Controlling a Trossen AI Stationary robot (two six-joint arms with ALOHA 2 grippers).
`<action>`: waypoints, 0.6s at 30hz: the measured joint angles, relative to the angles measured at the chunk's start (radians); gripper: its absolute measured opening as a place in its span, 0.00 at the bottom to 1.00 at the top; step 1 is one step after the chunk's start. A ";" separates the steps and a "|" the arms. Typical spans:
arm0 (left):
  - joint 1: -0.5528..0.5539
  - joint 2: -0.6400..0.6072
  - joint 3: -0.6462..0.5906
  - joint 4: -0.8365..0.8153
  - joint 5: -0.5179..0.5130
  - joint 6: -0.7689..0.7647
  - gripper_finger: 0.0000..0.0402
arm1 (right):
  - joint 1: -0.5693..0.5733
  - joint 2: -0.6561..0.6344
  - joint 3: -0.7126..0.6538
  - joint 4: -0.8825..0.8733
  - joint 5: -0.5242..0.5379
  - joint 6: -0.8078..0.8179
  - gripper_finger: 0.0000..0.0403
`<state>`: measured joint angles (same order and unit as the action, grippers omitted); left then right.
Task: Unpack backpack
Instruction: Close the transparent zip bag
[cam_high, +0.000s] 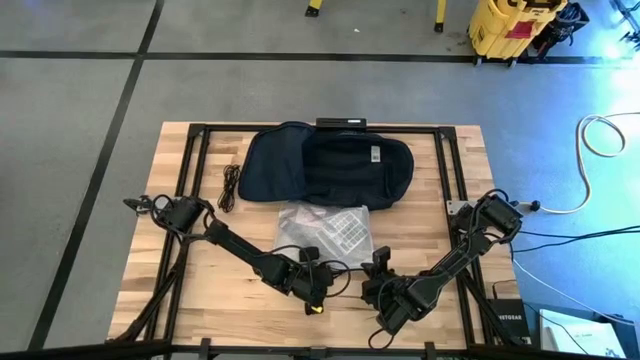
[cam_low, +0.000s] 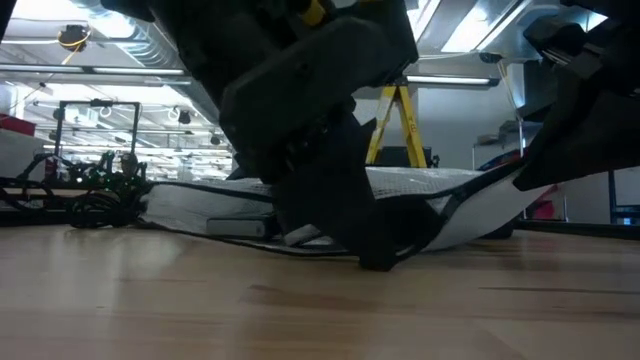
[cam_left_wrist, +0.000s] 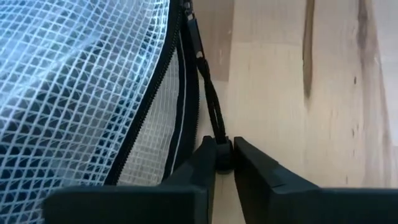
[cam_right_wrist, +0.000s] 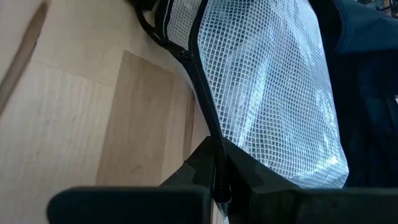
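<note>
While the backpack (cam_high: 330, 167) lies at the far middle of the wooden table (cam_high: 180, 290), both grippers work nearer the front edge, at a clear mesh pouch (cam_high: 325, 230) that sits just in front of the backpack. The backpack is well apart from either gripper, beyond the pouch as seen from above. It lies flat with its long axis running left to right across the table, its flap side spread toward the left and its darker body with a small white label toward the right.

The left gripper (cam_left_wrist: 224, 163) is at about the middle of the pouch's near edge, its fingers closed on the black zipper cord (cam_left_wrist: 211, 106), pinching the cord's end between the tips. The right gripper (cam_right_wrist: 219, 177) is at the pouch's near right edge, its fingers clamped shut on the black zipper band (cam_right_wrist: 202, 81) that borders the white-gridded plastic.

A coiled black cable (cam_high: 230, 186) lies on the table just left of the backpack. In the low view the pouch (cam_low: 440, 205) is lifted slightly off the wood between the two arms.
</note>
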<state>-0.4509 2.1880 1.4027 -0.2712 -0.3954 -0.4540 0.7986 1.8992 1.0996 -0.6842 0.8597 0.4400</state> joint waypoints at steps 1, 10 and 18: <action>-0.001 0.000 0.000 0.002 0.002 0.002 0.06 | 0.000 0.000 0.000 0.000 0.000 0.000 0.00; -0.013 -0.011 -0.001 -0.026 0.015 0.011 0.00 | 0.000 0.000 0.000 -0.005 -0.007 0.000 0.00; -0.025 -0.043 -0.003 -0.108 0.015 0.002 0.00 | 0.000 0.000 0.000 -0.006 -0.008 0.000 0.00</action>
<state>-0.4756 2.1452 1.4002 -0.3793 -0.3807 -0.4523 0.7986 1.8992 1.0996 -0.6901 0.8520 0.4397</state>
